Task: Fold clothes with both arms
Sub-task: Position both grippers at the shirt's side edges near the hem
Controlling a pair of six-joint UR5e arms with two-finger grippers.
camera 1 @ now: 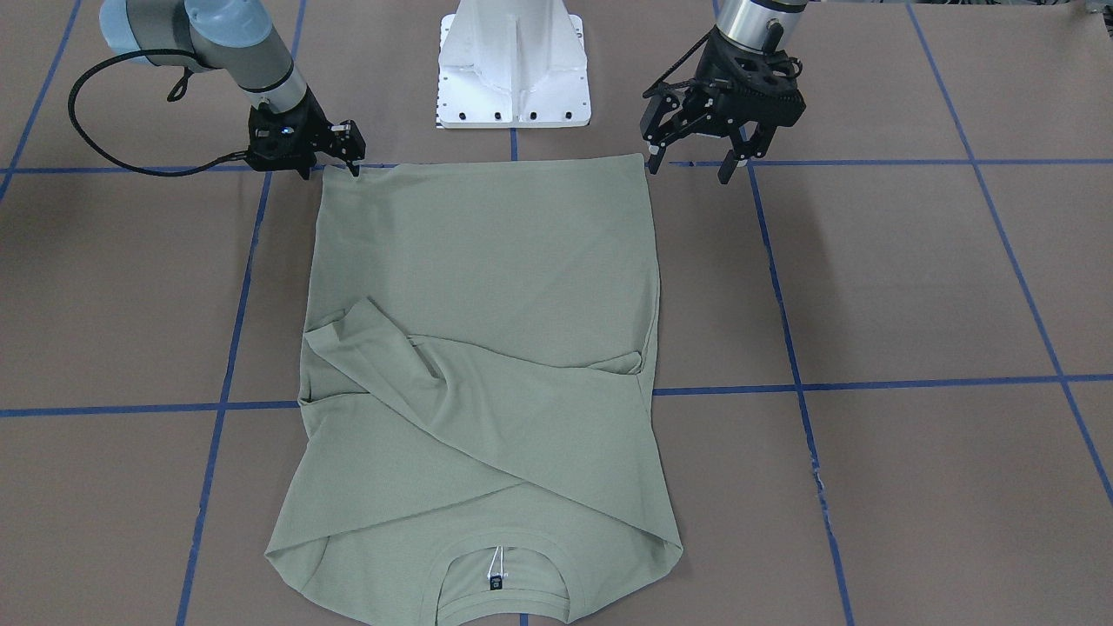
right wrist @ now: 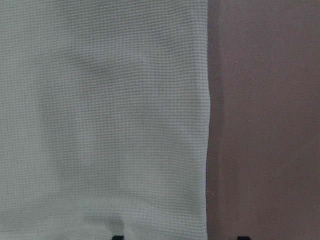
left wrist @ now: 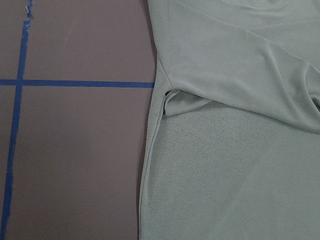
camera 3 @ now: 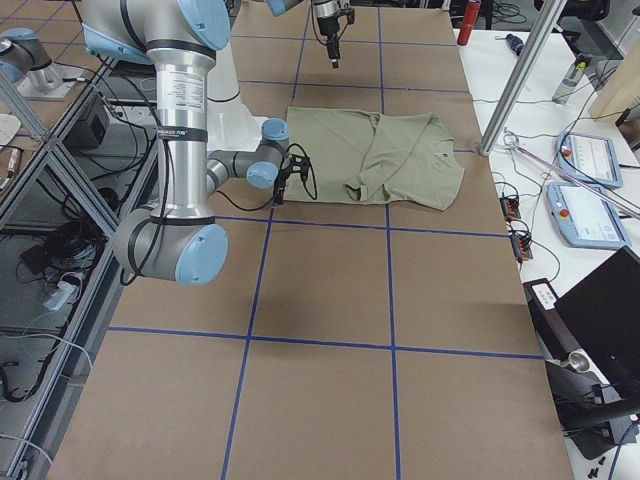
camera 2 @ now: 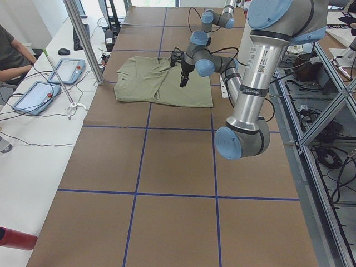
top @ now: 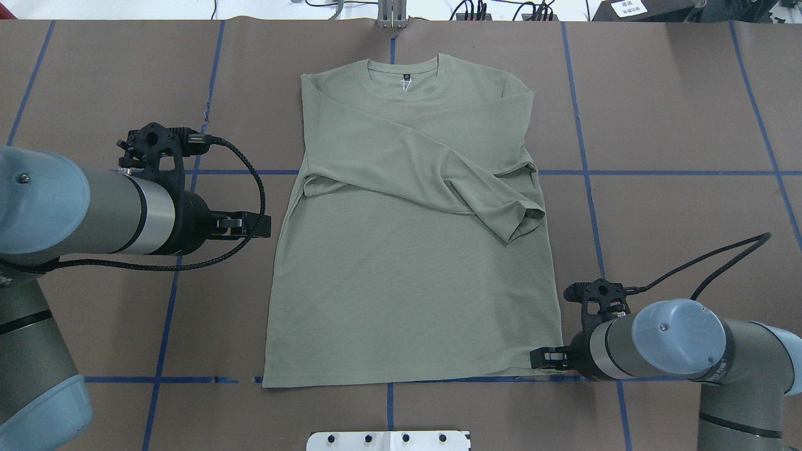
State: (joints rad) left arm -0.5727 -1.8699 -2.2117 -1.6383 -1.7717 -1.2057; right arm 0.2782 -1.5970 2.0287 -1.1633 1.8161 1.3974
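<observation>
The clothes are one sage-green long-sleeve shirt (camera 1: pixel 487 287) (top: pixel 407 282), lying flat with the collar away from the robot and both sleeves crossed over the chest. My left gripper (camera 1: pixel 689 165) (top: pixel 257 225) hangs open above the table, just outside the shirt's left side edge and holding nothing. The left wrist view looks down on the shirt (left wrist: pixel 240 150) at the sleeve fold. My right gripper (camera 1: pixel 330 165) (top: pixel 545 358) is low at the hem's right corner and open. In the right wrist view its fingertips straddle the side edge of the shirt (right wrist: pixel 100 120).
The white pedestal base (camera 1: pixel 513 78) (top: pixel 388 440) stands just behind the hem. Blue tape lines (top: pixel 589 172) grid the brown table. A side table with tablets (camera 2: pixel 67 69) and a seated person (camera 2: pixel 8 53) lies beyond the collar end.
</observation>
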